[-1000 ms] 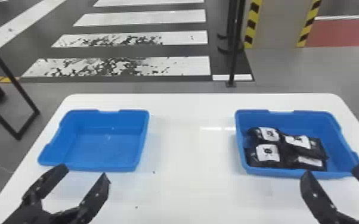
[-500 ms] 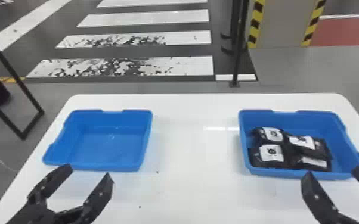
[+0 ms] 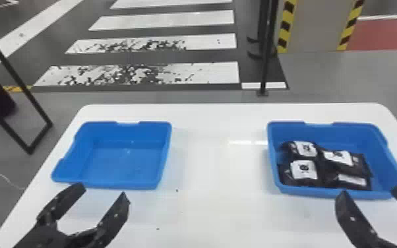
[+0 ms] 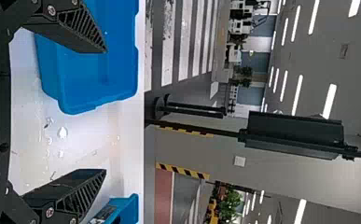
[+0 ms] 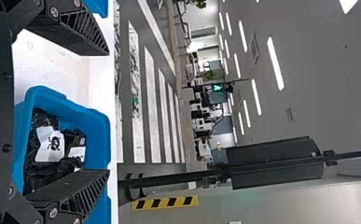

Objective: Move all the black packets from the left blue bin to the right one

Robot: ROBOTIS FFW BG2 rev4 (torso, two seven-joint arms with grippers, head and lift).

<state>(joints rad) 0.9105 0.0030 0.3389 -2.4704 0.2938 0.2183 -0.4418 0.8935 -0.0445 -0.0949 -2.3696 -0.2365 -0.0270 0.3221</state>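
Clock seen from the robot, 12 = away; white table point(image 3: 207, 214) under it all; left bin point(image 3: 118, 165) at 10–11 o'clock, bare floor showing; right bin point(image 3: 343, 137) at 1–2 o'clock, holding the packets point(image 3: 348, 165) – at least four; looks done.

Left gripper point(image 3: 105, 190) at the left bin's 6 o'clock side, jaws open, nothing held; right gripper point(image 3: 369, 190) at the right bin's 6 o'clock side, jaws open too, nothing held.

Packets probably light, soft, floppy; slick film may slip, not very fragile; if one needs a regrip, take it across the middle of its body – corners would likely fold or slide out; labels point(image 3: 304, 169) face up; the far right-hand packet's long axis runs roughly 10 to 4 o'clock, the far left-hand one nearer 9 to 3; near right-hand one partly covered, axis hard to tell.
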